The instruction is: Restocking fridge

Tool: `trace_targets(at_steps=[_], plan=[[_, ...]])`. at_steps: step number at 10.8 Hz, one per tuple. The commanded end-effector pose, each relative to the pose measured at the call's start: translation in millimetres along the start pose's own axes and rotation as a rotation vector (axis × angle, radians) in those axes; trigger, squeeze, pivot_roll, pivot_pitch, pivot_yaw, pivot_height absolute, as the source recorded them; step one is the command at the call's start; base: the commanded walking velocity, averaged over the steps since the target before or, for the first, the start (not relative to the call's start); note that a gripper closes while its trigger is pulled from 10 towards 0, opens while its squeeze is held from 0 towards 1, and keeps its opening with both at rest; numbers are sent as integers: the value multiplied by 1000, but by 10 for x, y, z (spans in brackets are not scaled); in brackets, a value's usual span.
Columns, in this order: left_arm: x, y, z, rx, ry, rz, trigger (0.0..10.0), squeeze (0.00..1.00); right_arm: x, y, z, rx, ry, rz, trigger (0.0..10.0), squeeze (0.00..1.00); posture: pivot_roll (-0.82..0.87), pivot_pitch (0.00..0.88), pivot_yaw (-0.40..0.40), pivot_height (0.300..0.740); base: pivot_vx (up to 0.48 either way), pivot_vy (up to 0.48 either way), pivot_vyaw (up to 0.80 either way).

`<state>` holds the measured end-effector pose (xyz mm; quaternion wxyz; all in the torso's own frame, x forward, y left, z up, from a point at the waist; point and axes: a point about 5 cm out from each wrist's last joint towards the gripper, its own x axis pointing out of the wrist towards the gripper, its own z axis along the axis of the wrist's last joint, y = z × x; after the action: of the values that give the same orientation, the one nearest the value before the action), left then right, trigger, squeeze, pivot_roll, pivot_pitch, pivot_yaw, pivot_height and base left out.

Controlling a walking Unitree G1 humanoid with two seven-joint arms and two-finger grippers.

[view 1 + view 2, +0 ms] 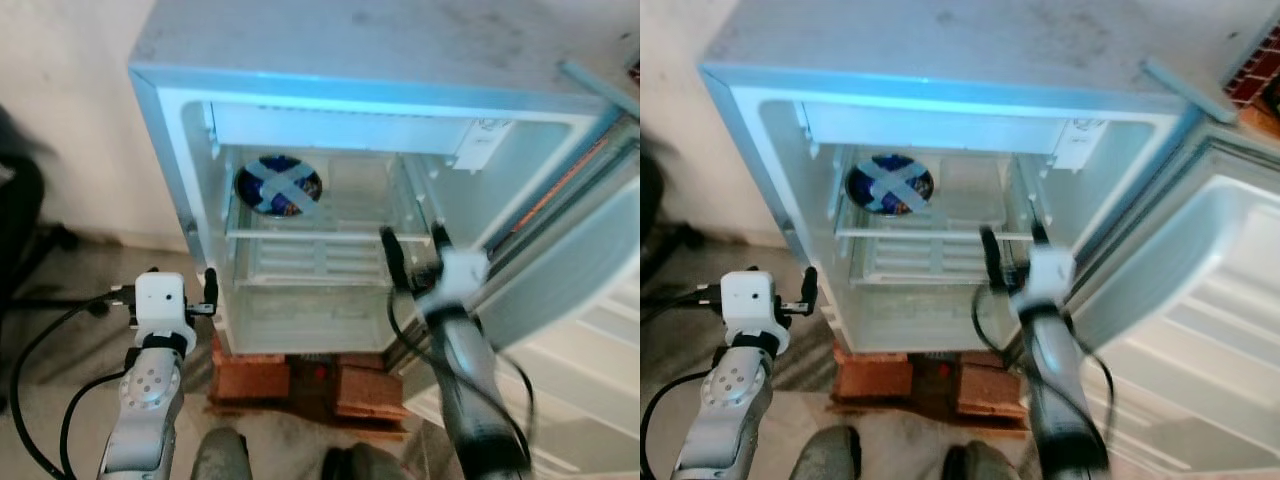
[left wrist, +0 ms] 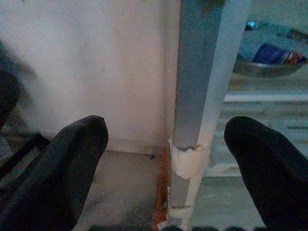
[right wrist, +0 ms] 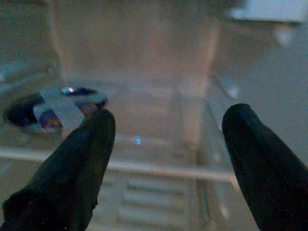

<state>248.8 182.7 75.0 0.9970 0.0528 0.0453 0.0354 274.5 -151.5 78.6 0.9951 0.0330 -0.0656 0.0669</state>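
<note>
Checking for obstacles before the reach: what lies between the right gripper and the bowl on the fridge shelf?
A clear plastic container: in the left eye view, it separates the open right gripper from the taped bowl.

Fridge (image 1: 350,60): one, door (image 1: 575,270) open. Taped bowl (image 1: 279,186): one. Bricks (image 1: 300,380): at least two. Grippers: two, left gripper (image 1: 172,297), right gripper (image 1: 412,245).

The fridge (image 1: 350,60) is pale grey outside and white inside. On its shelf, the bowl (image 1: 278,186) is dark blue, crossed by pale tape strips, perhaps clear. The bricks (image 1: 300,380) below are reddish-brown. Both grippers have black fingers (image 2: 72,163).
</note>
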Motion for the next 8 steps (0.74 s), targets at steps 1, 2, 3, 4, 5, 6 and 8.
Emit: trace_targets(at_steps=[1,2,3,4,5,6,8], plan=[[-10,-35,-57,3,20,-34,10000,0,-52,-82,7,-4,20,-37,10000,0,170,48,-73,740,-244,0,0],[-3,-81,-62,6,15,-70,10000,0,-125,-173,-45,19,61,-92,10000,0,159,40,-65,740,-390,0,0],[5,-88,-53,12,7,-77,10000,0,-134,-188,-41,12,68,-88,10000,0,159,40,-65,740,-394,0,0],[10,-91,-37,25,-2,-97,10000,0,-129,-191,-32,0,83,-81,10000,0,153,42,-63,740,-398,0,0],[-17,-92,-40,33,-2,-109,10000,0,-135,-179,-39,7,105,-63,10000,0,157,44,-63,740,-420,0,0],[-50,-87,-65,30,5,-113,10000,0,-158,-146,-47,11,123,-40,10000,0,158,46,-63,740,-420,0,0],[-63,-85,-80,32,10,-116,10000,0,-197,-126,-84,6,146,-45,10000,0,157,48,-62,740,-420,0,0]])
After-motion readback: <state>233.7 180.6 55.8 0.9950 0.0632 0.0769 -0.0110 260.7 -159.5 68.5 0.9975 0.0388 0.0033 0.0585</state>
